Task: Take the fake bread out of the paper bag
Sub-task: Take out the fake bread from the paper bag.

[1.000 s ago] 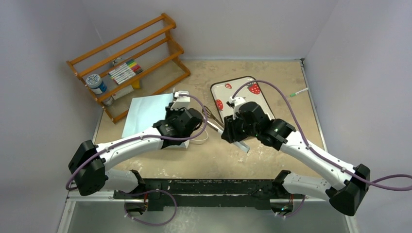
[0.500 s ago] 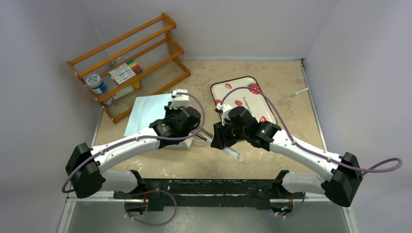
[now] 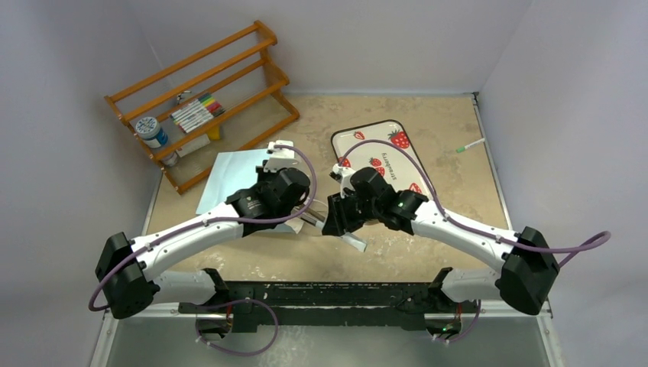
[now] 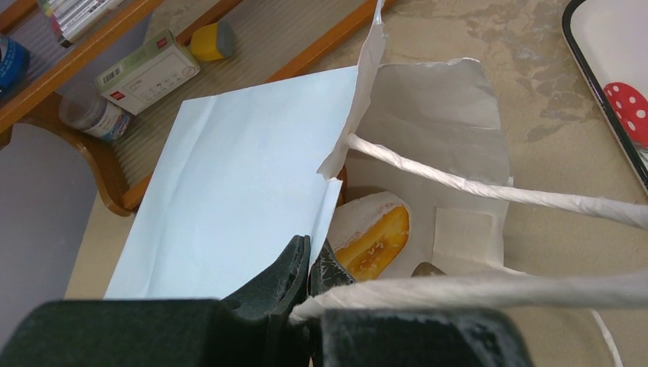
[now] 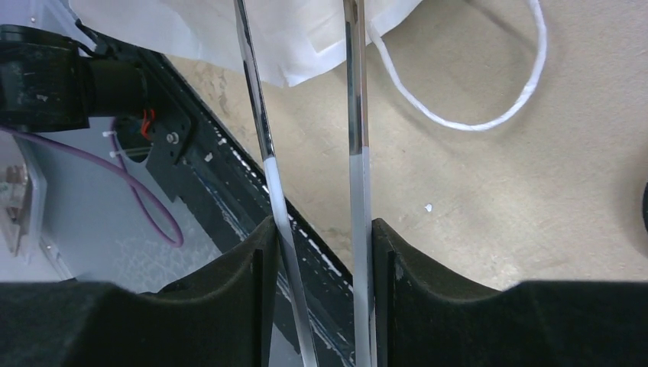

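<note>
Left gripper (image 4: 313, 264) is pinching, jaws nearly together, the near edge of the paper bag (image 4: 237, 176) at its mouth, with one white cord handle (image 4: 458, 183) stretching away to the right just past the fingertips. Lying flat on the table (image 3: 428, 115), the pale-blue bag is pointing its open white mouth to the right, its far-left corner resting beside the wooden rack (image 3: 206, 84). One piece of the fake bread (image 4: 376, 238), orange-gold on a pale base, is showing just inside that mouth, close to the left fingertips; any other pieces are hidden under the paper. Right gripper (image 5: 319, 229) is clenching the metal tongs (image 5: 355, 115), both fingers pressing the two arms from outside, while the arms themselves are standing apart and reaching up to the bag's white lip. Farther right, the strawberry-print tray (image 3: 365, 145) is sitting partly behind the right arm.
</note>
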